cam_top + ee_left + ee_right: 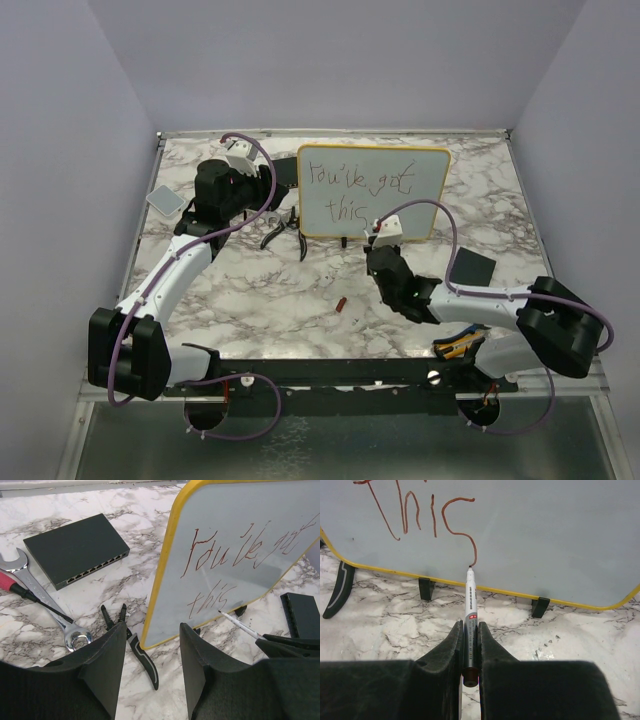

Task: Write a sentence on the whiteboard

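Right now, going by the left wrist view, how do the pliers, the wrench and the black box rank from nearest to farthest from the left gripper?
Measured from the left gripper:
1. Pliers: on the table just ahead, between the two fingers.
2. Wrench: toward the picture's left, its ring end close beside one finger.
3. Black box: well back, at the picture's upper left.

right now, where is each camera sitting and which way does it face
Top external: fixed high behind the arms, looking down over the table at the whiteboard and its sentence; left arm and right arm both show.
Left wrist: on the left arm, facing the whiteboard's left end, pliers and wrench; the open left pincer fills the bottom.
Right wrist: low, facing the whiteboard's lower edge; the right pincer clamps the marker.
Shared: both wrist views show the word "this" and the marker.
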Controlling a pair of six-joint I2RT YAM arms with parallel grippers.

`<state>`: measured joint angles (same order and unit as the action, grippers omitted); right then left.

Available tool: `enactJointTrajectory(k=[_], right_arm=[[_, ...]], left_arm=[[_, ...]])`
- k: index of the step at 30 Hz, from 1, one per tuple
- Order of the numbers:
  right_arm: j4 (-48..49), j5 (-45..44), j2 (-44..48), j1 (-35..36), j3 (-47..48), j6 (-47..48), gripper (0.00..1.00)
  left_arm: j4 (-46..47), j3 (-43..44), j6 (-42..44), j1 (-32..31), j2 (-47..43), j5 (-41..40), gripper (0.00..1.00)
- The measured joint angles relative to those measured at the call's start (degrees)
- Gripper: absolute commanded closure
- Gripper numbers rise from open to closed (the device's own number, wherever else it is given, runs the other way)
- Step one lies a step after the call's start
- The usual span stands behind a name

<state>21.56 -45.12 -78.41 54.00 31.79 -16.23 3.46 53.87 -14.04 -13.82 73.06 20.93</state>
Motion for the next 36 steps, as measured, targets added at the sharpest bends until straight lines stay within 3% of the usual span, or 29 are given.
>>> enactJointTrajectory(k=[10, 15, 23, 36], right_arm=[[3.50, 4.63, -1.57, 0.00, 0.85, 2.80, 0.99], [3.67, 6.25, 2.71, -0.09, 0.79, 3.37, 0.99], [0.61, 3.21, 9.46, -0.11, 0.11, 1.36, 0.99], [-4.85, -1.14, 8.70, -1.22, -2.40, -2.19, 0.99]], left_arm=[[0.00, 0.00, 0.02, 0.00, 0.00, 0.00, 0.52], [0.00, 0.00, 0.02, 0.00, 0.00, 0.00, 0.52], [0.00, 0.00, 0.02, 0.00, 0.00, 0.00, 0.52], [0.00, 0.00, 0.02, 0.00, 0.00, 0.00, 0.52]])
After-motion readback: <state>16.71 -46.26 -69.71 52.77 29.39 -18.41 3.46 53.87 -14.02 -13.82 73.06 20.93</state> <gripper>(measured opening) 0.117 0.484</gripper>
